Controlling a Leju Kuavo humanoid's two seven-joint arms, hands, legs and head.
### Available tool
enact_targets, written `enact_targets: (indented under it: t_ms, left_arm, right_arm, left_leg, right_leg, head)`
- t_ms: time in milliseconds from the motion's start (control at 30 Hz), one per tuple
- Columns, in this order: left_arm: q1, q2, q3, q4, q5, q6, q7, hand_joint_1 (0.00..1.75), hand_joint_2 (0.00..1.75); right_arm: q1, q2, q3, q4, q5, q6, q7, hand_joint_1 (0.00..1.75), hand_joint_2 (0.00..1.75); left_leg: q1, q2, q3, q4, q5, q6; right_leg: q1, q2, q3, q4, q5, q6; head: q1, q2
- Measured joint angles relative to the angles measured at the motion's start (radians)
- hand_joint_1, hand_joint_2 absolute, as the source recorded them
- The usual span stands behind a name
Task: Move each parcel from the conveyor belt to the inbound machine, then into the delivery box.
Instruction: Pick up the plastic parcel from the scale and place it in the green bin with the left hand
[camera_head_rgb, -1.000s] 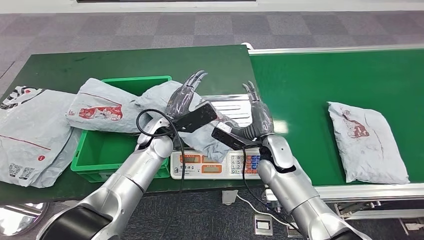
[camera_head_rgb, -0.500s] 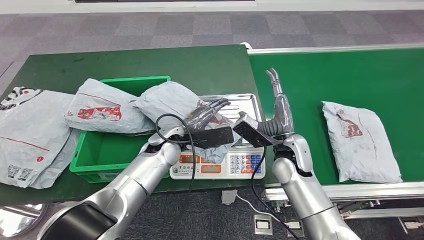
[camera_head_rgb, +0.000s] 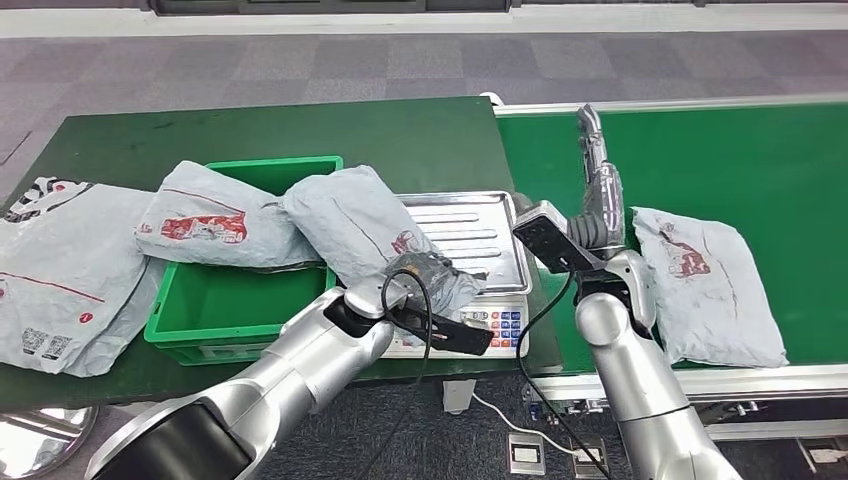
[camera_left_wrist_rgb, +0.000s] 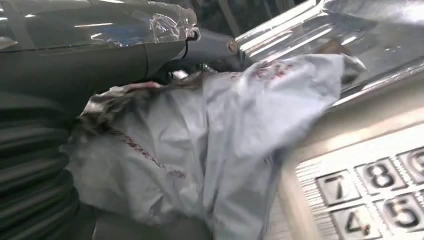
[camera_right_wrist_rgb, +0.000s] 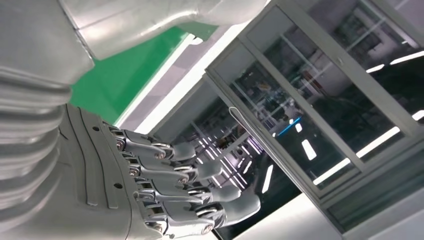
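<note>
A grey parcel (camera_head_rgb: 350, 225) lies slanted across the steel tray (camera_head_rgb: 470, 225) of the inbound scale and the rim of the green delivery box (camera_head_rgb: 230, 295). My left hand (camera_head_rgb: 418, 275) grips its crumpled near corner, just above the scale's keypad (camera_head_rgb: 495, 325). The left wrist view shows that bunched parcel (camera_left_wrist_rgb: 210, 140) pressed against my left hand (camera_left_wrist_rgb: 75, 60), with the keypad (camera_left_wrist_rgb: 380, 190) beside it. My right hand (camera_head_rgb: 598, 190) is raised over the left end of the conveyor belt (camera_head_rgb: 720, 160), fingers straight up, holding nothing (camera_right_wrist_rgb: 165, 190). Another grey parcel (camera_head_rgb: 710, 285) lies on the belt, just right of that arm.
A second parcel (camera_head_rgb: 205, 215) rests on the box's far left rim. A large flat bag (camera_head_rgb: 60, 260) lies on the dark green table at the left. Cables loop from both wrists over the scale's front. The belt's metal edge runs along the near side.
My left hand dropped from above the scale onto the parcel's near corner and pulled toward me. My right hand lifted and swung right, from the scale to over the belt.
</note>
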Motion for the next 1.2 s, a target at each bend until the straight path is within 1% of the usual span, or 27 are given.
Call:
enact_targets:
  t_ms: [100,233,400,467,833,900,933,967,1033,1067,1100,1133,1200]
  left_arm:
    - [-0.006,0.002,-0.023,0.012,-0.001,0.011,0.000,1.75,1.75]
    - [-0.015,0.003,-0.040,0.022,-0.003,0.023,0.001,1.75,1.75]
    - [-0.015,0.004,-0.042,0.027,0.009,0.141,0.002,1.75,1.75]
    - [-0.014,0.004,-0.042,0.030,0.013,0.162,0.002,1.75,1.75]
    - [-0.014,0.005,-0.042,0.036,0.013,0.172,0.002,1.75,1.75]
    - [-0.013,0.005,-0.042,0.036,0.022,0.189,-0.004,1.75,1.75]
    - [-0.010,0.004,-0.039,0.034,0.039,0.221,-0.019,1.75,1.75]
    - [-0.006,0.004,-0.030,0.028,0.071,0.282,-0.050,1.75,1.75]
    - [-0.004,0.004,0.007,0.000,0.157,0.440,-0.137,1.75,1.75]
    - [-0.009,0.004,0.034,-0.027,0.196,0.503,-0.179,1.75,1.75]
    - [-0.016,0.002,0.062,-0.063,0.225,0.535,-0.212,1.75,1.75]
    - [-0.021,0.001,0.087,-0.105,0.246,0.546,-0.238,1.75,1.75]
    - [-0.017,0.000,0.124,-0.200,0.276,0.544,-0.282,1.75,1.75]
  right_arm:
    - [0.003,-0.005,-0.003,-0.002,-0.001,0.000,-0.005,0.00,1.75]
    - [0.005,-0.007,-0.003,-0.005,-0.001,-0.001,-0.005,0.00,1.75]
    - [0.029,-0.008,-0.004,-0.035,0.012,-0.006,-0.001,0.00,1.75]
    - [0.040,-0.008,-0.004,-0.047,0.018,-0.008,0.000,0.00,1.75]
    - [0.056,-0.008,-0.004,-0.068,0.020,-0.010,0.000,0.00,1.75]
    - [0.057,-0.008,-0.004,-0.070,0.022,-0.010,0.002,0.00,1.75]
    - [0.059,-0.008,-0.004,-0.072,0.027,-0.011,0.006,0.00,1.75]
    - [0.063,-0.008,-0.004,-0.078,0.035,-0.011,0.011,0.00,1.75]
    - [0.078,-0.008,-0.004,-0.094,0.053,-0.013,0.023,0.00,1.75]
    - [0.086,-0.008,-0.005,-0.101,0.059,-0.013,0.029,0.00,1.75]
    - [0.091,-0.008,-0.005,-0.106,0.062,-0.013,0.032,0.00,1.75]
    - [0.094,-0.009,-0.005,-0.109,0.060,-0.013,0.035,0.00,1.75]
    - [0.094,-0.012,-0.005,-0.109,0.045,-0.015,0.034,0.00,1.75]
  left_leg:
    - [0.000,0.000,0.002,0.000,-0.001,0.000]
    - [0.000,0.001,0.002,0.000,0.005,0.001]
    - [0.000,0.001,0.001,0.000,0.013,-0.001]
    - [0.000,0.001,0.000,0.000,0.013,-0.001]
    - [0.000,0.001,-0.003,0.000,0.014,0.000]
    - [0.000,0.001,-0.003,0.000,0.014,0.000]
    - [0.000,0.001,-0.003,0.000,0.014,0.000]
    - [0.000,0.001,-0.003,0.000,0.014,0.000]
    - [0.000,0.000,-0.007,0.000,0.016,0.000]
    - [0.000,-0.001,-0.009,0.001,0.018,0.000]
    - [0.000,-0.002,-0.011,0.001,0.018,0.001]
    - [0.000,-0.002,-0.012,0.001,0.019,0.000]
    - [0.000,-0.002,-0.013,0.001,0.018,0.000]
  right_leg:
    - [0.000,0.001,0.001,0.000,-0.001,0.001]
    - [0.000,0.001,0.001,0.000,0.005,0.000]
    - [0.000,0.001,0.001,0.000,0.012,0.001]
    - [0.000,0.001,-0.001,0.000,0.012,0.001]
    - [0.000,0.001,-0.003,0.000,0.012,0.001]
    - [0.000,0.001,-0.003,0.000,0.012,0.001]
    - [0.000,0.001,-0.003,0.000,0.013,0.001]
    - [0.000,0.001,-0.004,0.000,0.013,0.001]
    - [0.000,0.000,-0.008,0.001,0.014,0.002]
    - [0.000,0.000,-0.010,0.001,0.015,0.002]
    - [0.000,0.000,-0.011,0.001,0.015,0.002]
    - [0.000,-0.001,-0.012,0.001,0.016,0.002]
    - [-0.001,0.000,-0.013,0.001,0.016,0.002]
  head:
    - [0.000,0.000]
    - [0.000,0.000]
    - [0.000,0.000]
    - [0.000,0.000]
    - [0.000,0.000]
    - [0.000,0.000]
    - [0.000,0.000]
    - [0.000,0.000]
    - [0.000,0.000]
    - [0.000,0.000]
    - [0.000,0.000]
    - [0.000,0.000]
    - [0.000,0.000]
